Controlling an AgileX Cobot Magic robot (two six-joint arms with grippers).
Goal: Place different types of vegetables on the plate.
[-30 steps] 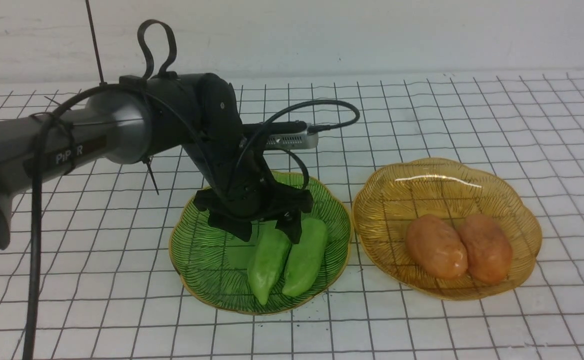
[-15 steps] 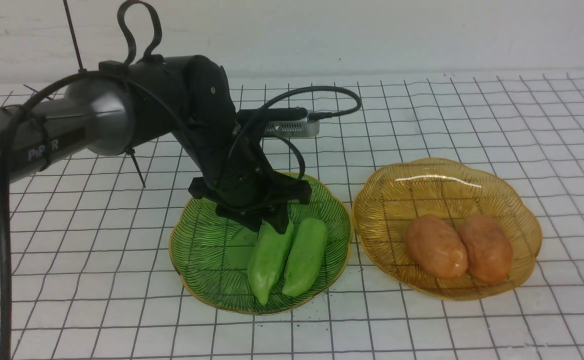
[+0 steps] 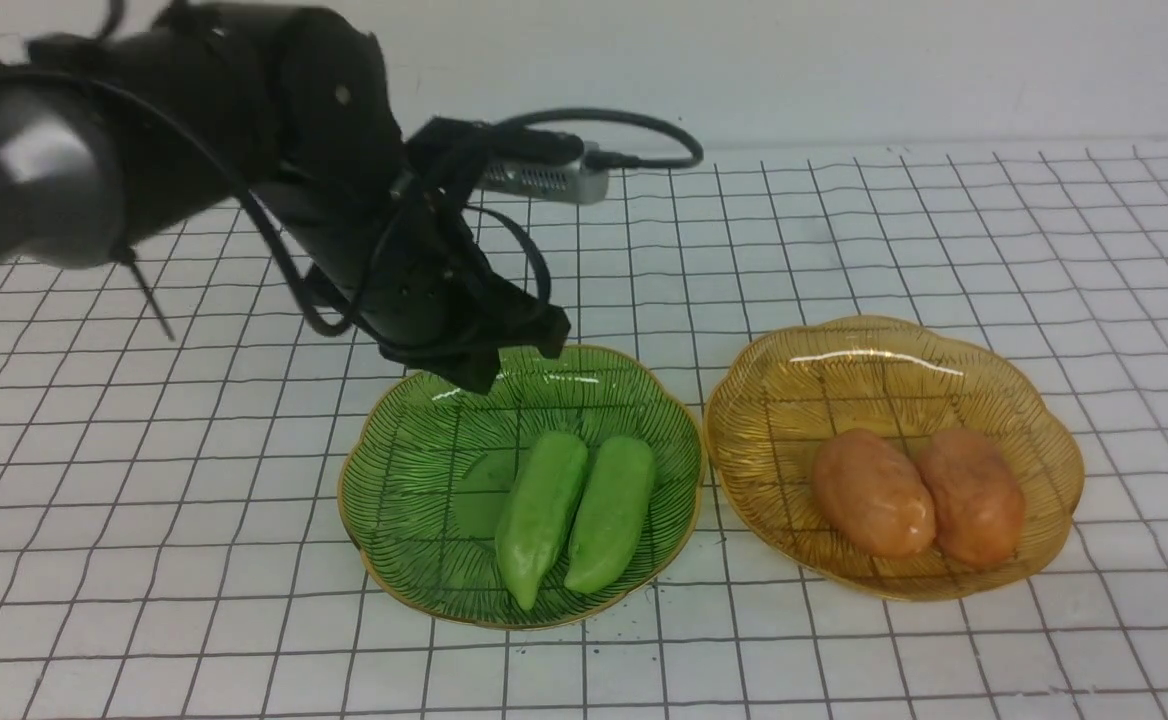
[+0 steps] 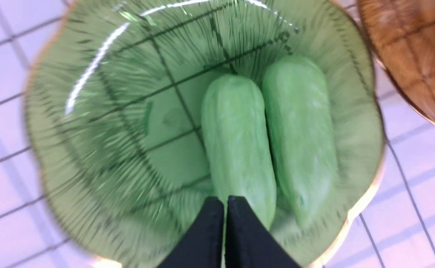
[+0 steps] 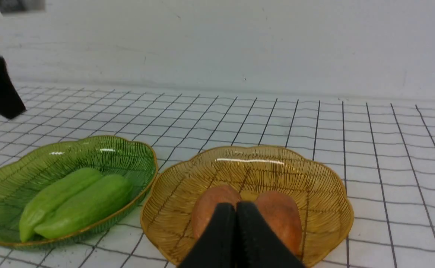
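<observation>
Vegetables: two green peppers [image 3: 541, 520] lower centre, in the green plate [image 3: 399, 592]; two potatoes [image 3: 874, 495] lower right, in the amber plate [image 3: 1054, 540]; my left fingers [image 3: 474, 372], closed and empty above, might clip the green rim if swung low.

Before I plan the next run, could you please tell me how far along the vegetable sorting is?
It looks done: two green peppers lie on the green plate, two brown potatoes on the amber one. Both grippers are shut on nothing. No vegetable appears left to place.
</observation>
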